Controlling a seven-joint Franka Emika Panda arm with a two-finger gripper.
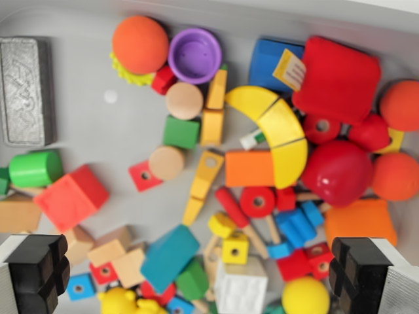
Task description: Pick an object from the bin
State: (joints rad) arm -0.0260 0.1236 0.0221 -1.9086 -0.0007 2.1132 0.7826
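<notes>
Bin (85, 26) crammed with toys below jaws; jaws (203, 278) wide, empty. Between pads: teal block (169, 256), yellow cube (235, 248), white cube (241, 286), touching neighbours. Risk: pads land on adjacent pieces, pinch two, or block tilts out. Depth probably unclear.
</notes>
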